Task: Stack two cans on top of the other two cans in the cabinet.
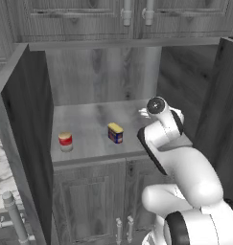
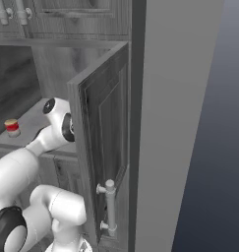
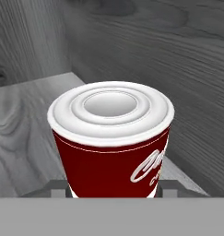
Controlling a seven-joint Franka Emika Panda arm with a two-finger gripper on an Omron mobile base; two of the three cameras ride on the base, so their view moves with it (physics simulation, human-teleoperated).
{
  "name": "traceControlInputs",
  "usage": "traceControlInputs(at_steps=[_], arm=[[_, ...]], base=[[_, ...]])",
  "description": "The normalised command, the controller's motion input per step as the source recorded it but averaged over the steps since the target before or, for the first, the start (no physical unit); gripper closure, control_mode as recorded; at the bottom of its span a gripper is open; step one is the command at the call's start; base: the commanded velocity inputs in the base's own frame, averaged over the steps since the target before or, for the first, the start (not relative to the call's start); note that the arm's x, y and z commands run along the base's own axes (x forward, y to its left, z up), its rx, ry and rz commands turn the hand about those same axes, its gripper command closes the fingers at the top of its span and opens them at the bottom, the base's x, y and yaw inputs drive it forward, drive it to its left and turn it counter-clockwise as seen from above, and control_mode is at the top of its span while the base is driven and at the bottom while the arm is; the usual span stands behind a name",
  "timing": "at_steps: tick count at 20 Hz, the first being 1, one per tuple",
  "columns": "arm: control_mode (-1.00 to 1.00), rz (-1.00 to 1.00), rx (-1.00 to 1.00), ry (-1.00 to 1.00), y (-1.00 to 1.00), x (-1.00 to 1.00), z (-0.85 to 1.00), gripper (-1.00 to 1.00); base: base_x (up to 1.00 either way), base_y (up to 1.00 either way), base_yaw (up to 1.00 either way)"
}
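The red can with the white top (image 3: 111,138) is upright between the claw's fingers at the far right of the cabinet (image 1: 96,76) recess; whether the claw is clenched or released cannot be told. To its left stand the blue can (image 1: 115,133) mid-shelf and the pale red-topped can (image 1: 65,141) nearer the left door.

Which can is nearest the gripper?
The red can with the white top: it is right at the gripper, while the blue can and the beige can stand farther left on the shelf.
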Motion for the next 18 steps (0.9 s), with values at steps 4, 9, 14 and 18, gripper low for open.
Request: traceControlInputs(at_steps=[4,9,14,18], arm=[[-1.0,-0.03,-0.03,-0.01,-0.25,0.01,0.11,1.0],[-1.0,0.0,-0.01,0.0,-0.22,0.09,0.01,1.0],[-1.0,0.0,0.0,0.0,-0.18,0.05,0.0,1.0],[-1.0,0.0,0.0,0.0,-0.02,0.1,0.0,1.0]], base=[[0.0,0.0,0.0],[0.0,0.0,0.0],[0.0,0.0,0.0],[0.0,0.0,0.0]])
